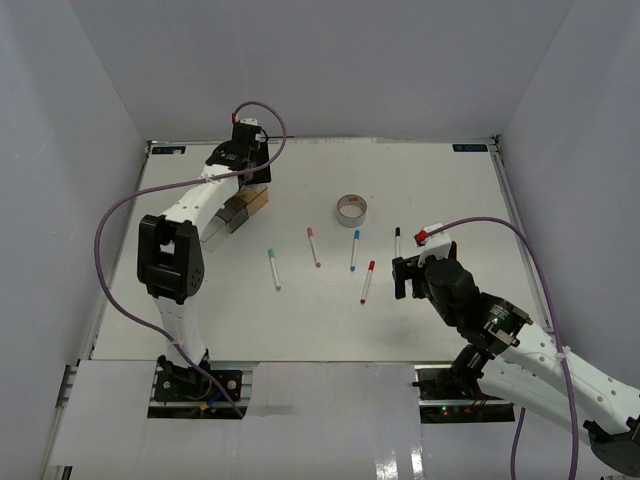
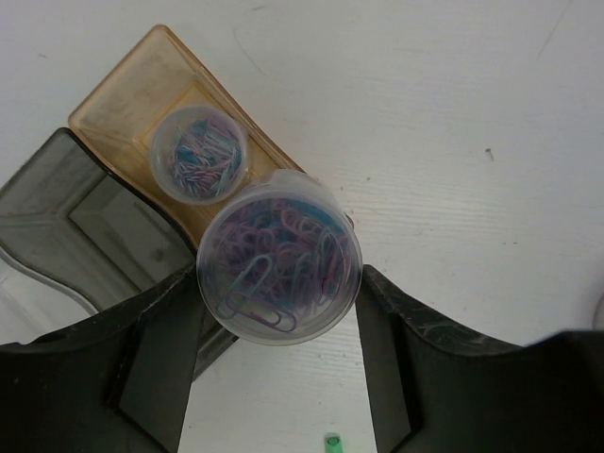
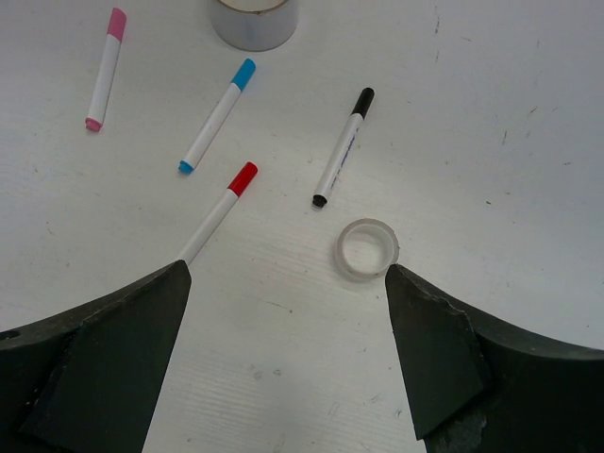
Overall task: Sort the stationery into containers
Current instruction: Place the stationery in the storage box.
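Observation:
My left gripper is shut on a clear round tub full of coloured paper clips, held over the edge of the amber box. A second, smaller tub sits inside that box. In the top view the left gripper hangs above the containers. My right gripper is open over bare table, with the small clear tape roll just ahead of its right fingertip. Beyond it lie the red marker, blue marker, black marker, pink marker and silvery tape ring.
A grey-tinted box joins the amber one on its left. The green marker lies apart, left of the pink marker. White walls enclose the table on three sides. A purple cable loops from each arm.

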You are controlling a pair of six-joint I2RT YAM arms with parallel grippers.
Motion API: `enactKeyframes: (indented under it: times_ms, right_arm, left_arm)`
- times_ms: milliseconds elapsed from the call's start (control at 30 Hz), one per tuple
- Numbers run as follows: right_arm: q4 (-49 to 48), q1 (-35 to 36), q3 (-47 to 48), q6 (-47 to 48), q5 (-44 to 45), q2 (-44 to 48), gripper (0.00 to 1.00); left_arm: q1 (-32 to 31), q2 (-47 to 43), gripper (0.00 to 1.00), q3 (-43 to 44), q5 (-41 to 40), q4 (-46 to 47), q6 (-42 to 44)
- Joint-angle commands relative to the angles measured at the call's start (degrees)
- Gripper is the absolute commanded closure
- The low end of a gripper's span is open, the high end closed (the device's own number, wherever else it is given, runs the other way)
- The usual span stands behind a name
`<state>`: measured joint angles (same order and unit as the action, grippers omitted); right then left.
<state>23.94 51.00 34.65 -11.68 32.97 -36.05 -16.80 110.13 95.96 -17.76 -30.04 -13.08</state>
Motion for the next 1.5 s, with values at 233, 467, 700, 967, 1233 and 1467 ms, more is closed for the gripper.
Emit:
enactKeyframes:
  times_ms: [233,467,700,967,1233,1467]
  right_arm:
    - [-0.7,-0.2,0.0,-1.0,0.3,0.8,0.1]
    - [-0.7,-0.2,-0.3,-1.5,-0.1,0.9,0.1]
    - [-0.7,-0.1,-0.6,-2.0,-0.2,1.3,0.1]
    - [-0.7,-0.1,-0.9,-2.9,-1.1,0.7,0.1]
    - [-0.7,-0.1,-0.8,-3.7,-1.6,0.7,0.1]
    - [-0.7,-0.2,-1.2,-4.0,-1.9,0.8,0.1]
  left_arm:
    - [3.3,3.3,0.55,2.0,3.7,1.1,0.1]
    - [3.5,5.3,0.48,1.4,5.1,1.5,-0.1]
    - [3.6,5.1,0.4,0.7,5.5,1.5,-0.4]
    - [3.5,4.0,0.31,0.0,5.8,1.4,0.0]
    - [3.5,1.9,0.35,-0.1,6.7,1.4,0.4]
    - [3.6,2.2,0.4,0.3,7.7,1.3,0.8]
